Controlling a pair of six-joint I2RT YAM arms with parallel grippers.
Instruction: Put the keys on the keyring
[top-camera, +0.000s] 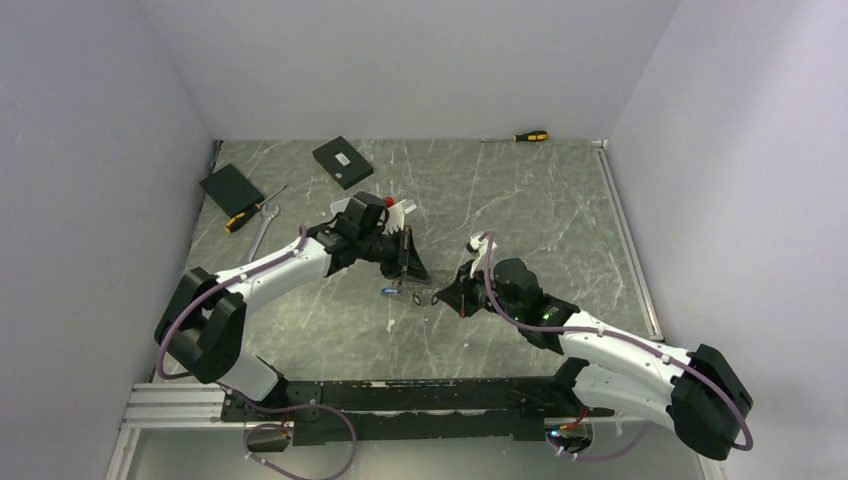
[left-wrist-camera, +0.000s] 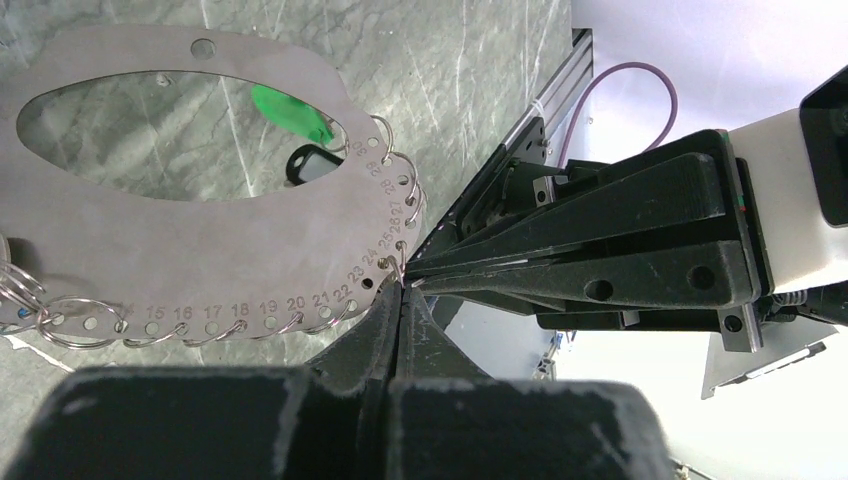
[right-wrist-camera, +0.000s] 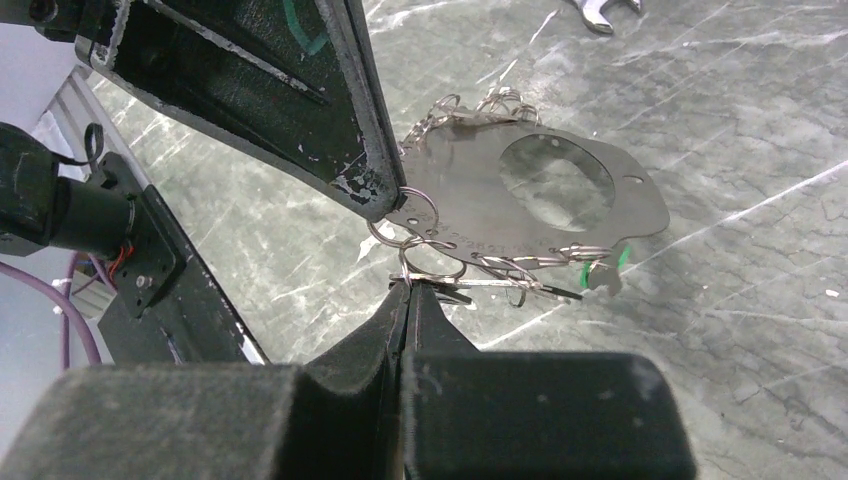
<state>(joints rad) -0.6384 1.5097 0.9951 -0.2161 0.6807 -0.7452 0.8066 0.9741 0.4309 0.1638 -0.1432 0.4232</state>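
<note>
The keyring (left-wrist-camera: 200, 250) is a flat silver plate with a large oval hole. Numbered holes along its edge carry small split rings. It is held off the table. My left gripper (left-wrist-camera: 403, 287) is shut on its rim near number 24, also in the right wrist view as the keyring (right-wrist-camera: 500, 215) and the left gripper (right-wrist-camera: 378, 205). My right gripper (right-wrist-camera: 408, 284) is shut on a thin silver key (right-wrist-camera: 490, 286), seen edge-on, right at a split ring under the plate's rim. Another key (right-wrist-camera: 600, 278) with a green tag hangs from the rim. A blue-tagged key (top-camera: 390, 292) hangs from the plate's rings.
A silver wrench (top-camera: 260, 236) and a yellow-handled screwdriver (top-camera: 250, 213) lie at the left, by two black boxes (top-camera: 342, 161) (top-camera: 231, 189). Another screwdriver (top-camera: 530, 136) lies at the back wall. A green tag (left-wrist-camera: 290, 113) and a black tag (left-wrist-camera: 315, 163) show through the plate's hole.
</note>
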